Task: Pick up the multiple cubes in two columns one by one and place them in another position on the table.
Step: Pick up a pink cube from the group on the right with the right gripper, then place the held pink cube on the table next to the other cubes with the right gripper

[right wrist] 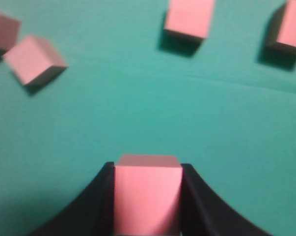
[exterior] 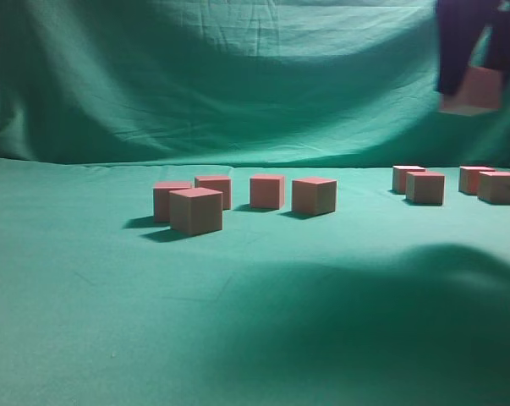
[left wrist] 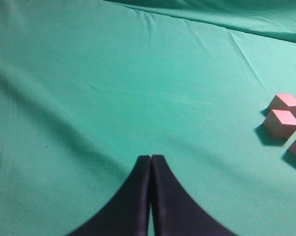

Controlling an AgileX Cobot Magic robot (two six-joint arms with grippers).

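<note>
Right gripper point(exterior: 477, 85): raised high at the upper right of the exterior view, well above the table, blurred; its dark fingers point downward.
Right grip: jaws pressed against both sides of one held cube point(right wrist: 148, 194), which fills the gap between them.
Held cube: clear of the cloth, hanging above the right-hand cubes.
Left gripper point(left wrist: 151, 160): low over bare green cloth, jaws pressed together with nothing between them.
Table point(exterior: 255, 321): flat green cloth, with a draped backdrop point(exterior: 238, 76) behind.
Left group of cubes point(exterior: 195, 210): five near the middle, one set forward of the others.
Right group of cubes point(exterior: 425, 187): four in two close pairs, near the right edge.
</note>
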